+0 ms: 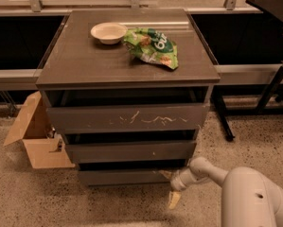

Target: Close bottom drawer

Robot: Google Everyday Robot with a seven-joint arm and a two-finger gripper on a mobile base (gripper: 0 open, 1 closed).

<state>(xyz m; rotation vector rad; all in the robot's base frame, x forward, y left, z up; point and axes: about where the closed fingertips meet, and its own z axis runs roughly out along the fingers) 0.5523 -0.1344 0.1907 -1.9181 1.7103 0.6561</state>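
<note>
Slim dark grey-brown wooden bottom drawer [124,177] at base of dark wooden cabinet [75,63], front seemingly not fully home, dark gap above. Pale two-finger claw [171,188] at drawer's right front corner, fingers spread wide, empty. Likely set there to push front inward.

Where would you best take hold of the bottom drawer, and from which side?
No handle shows on the bottom drawer, so probably grip the front panel's top edge, exposed by the gap above, coming from the front. The gripper sits by its right end, open.
</note>
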